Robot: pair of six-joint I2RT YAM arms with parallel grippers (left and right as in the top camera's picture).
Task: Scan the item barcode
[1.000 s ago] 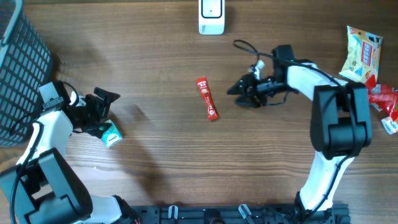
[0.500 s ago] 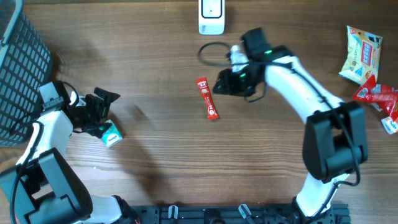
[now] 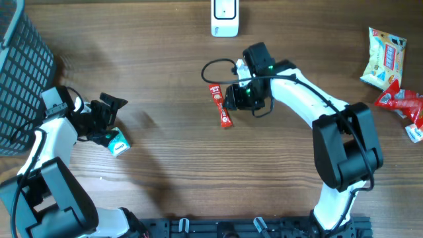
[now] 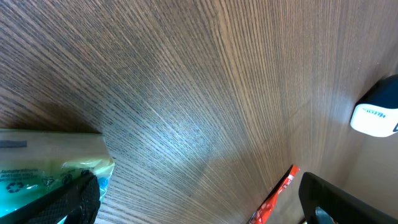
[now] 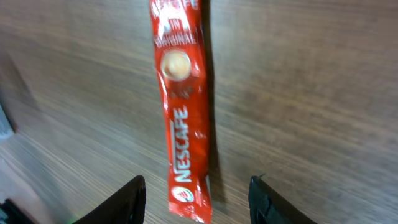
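Jaws, right: parted about halfway, closed on nothing, standing either side of one end of the red Nescafé stick sachet (image 5: 180,106). Fingertips (image 5: 132,199) low in the wrist view, sachet end flat on the wood between them. Placed so, by judgement, for a pinch across the narrow width, the only easy hold on a thin flat stick.

Jaws, left: spread fully wide, empty.

Clock positions read on the overhead view, 12 at the far table edge.

- Right gripper (image 3: 231,98): just past centre toward 1 o'clock, reaching toward 9, tips at the sachet's flank.
- Nescafé stick sachet (image 3: 220,104): table centre, lying roughly 11-to-5, printed face up; barcode side not visible, probably underneath.
- White scanner unit (image 3: 225,16): 12 o'clock edge, near the sachet and apart from it. Short carry from centre once lifted; a turn of the stick likely needed to show the code.
- Left gripper (image 3: 111,119): 9 o'clock, parked beside a green-and-white packet (image 3: 119,141); packet next to one finger in the wrist view (image 4: 43,165), not gripped.
- Dark wire basket (image 3: 20,59): 10 o'clock corner.
- Yellow-and-white snack bag (image 3: 386,58) and red packet (image 3: 400,102): 2 to 3 o'clock edge, well apart from the work.

Step in hand, by judgement: pick-up not yet made.
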